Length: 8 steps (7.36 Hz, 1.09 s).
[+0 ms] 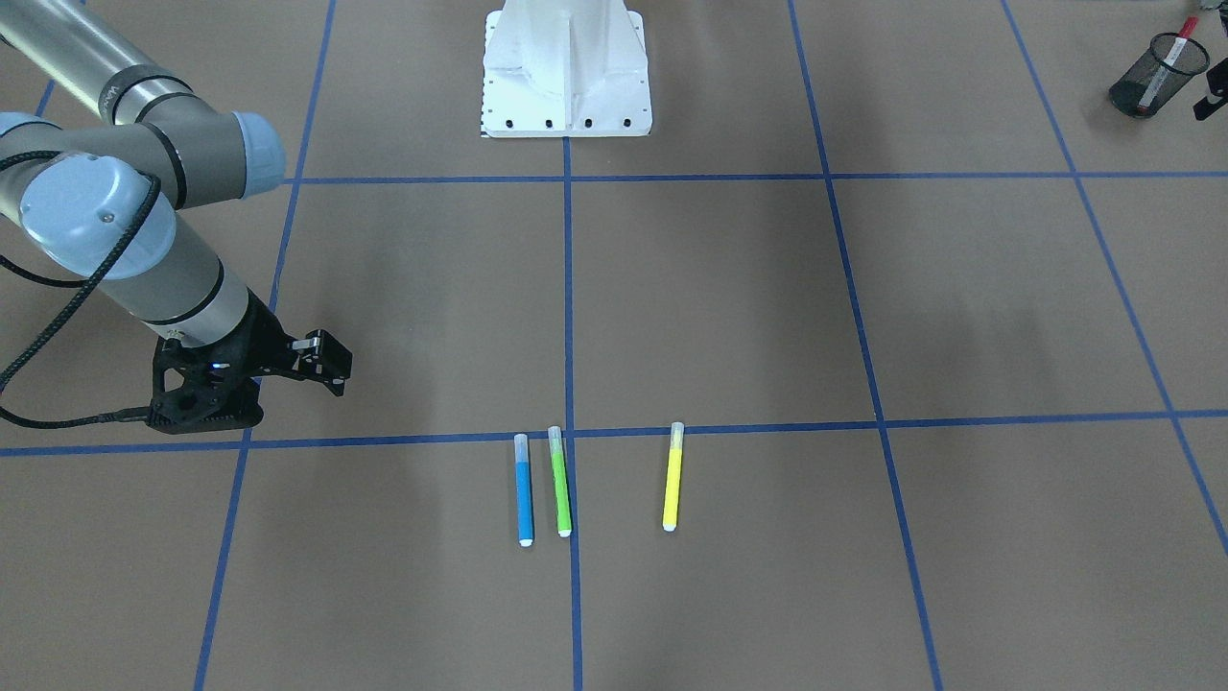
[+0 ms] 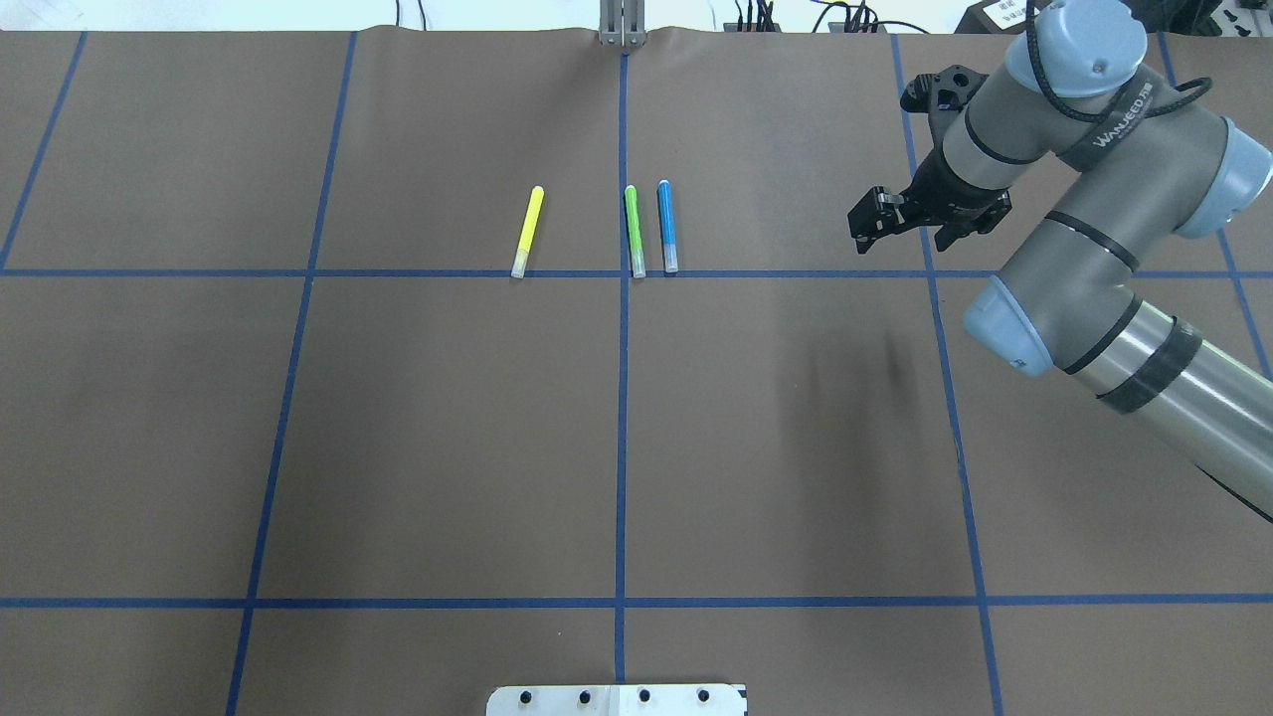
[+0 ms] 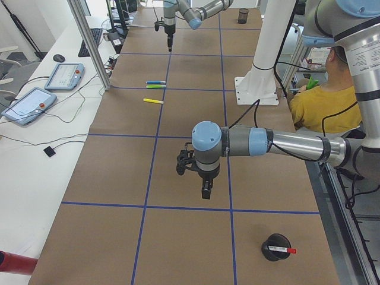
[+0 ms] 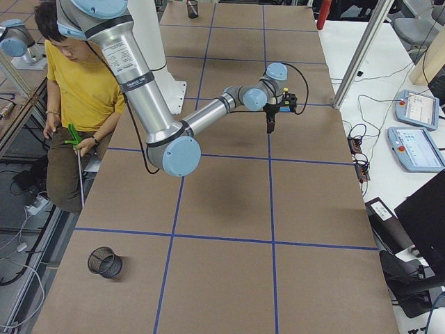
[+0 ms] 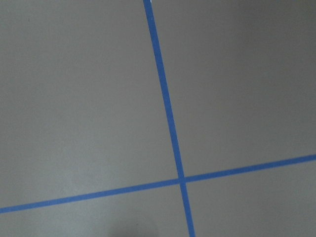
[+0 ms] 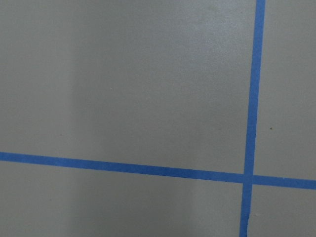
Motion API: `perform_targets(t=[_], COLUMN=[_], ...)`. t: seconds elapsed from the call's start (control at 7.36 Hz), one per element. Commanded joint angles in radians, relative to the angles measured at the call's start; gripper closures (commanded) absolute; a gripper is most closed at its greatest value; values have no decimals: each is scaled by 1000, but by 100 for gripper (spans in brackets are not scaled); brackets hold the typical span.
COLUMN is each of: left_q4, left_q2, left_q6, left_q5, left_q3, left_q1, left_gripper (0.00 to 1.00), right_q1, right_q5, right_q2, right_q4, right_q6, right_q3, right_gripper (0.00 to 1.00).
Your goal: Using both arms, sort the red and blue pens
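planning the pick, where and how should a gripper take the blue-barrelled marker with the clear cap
Probably mid-barrel, straight down from above, fingers closing across its width: the blue-barrelled marker lies flat on the brown table. The green-barrelled marker lies parallel close beside it, not touching, so one finger must fit that narrow gap.

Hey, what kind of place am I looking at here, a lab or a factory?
Most likely a robotics lab bench: a paper-covered table with a blue tape grid, the robot's left arm and right arm reaching over it, and teach pendants on the side bench.
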Motion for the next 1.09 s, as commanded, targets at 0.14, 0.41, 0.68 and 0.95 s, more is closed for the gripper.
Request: perform_targets(t=[0.14, 0.41, 0.68, 0.95], left_q4=[-8, -8, -8, -8], left_q2=[-10, -10, -10, -9], left_q6=[-7, -5, -5, -4], left_q5=[-4, -4, -4, -4], left_q3=[12, 12, 18, 27], left_q1=[-2, -2, -2, -2], left_gripper=[0, 0, 0, 0], right_q1=[-51, -107, -156, -177], right_q5=[-2, -61, -136, -189], right_q2=[175, 287, 384, 389], right_q4=[-10, -12, -10, -1], right_q6=[190, 291, 331, 332], right_q3=[-161, -275, -397, -413], right_gripper=[1, 1, 3, 21])
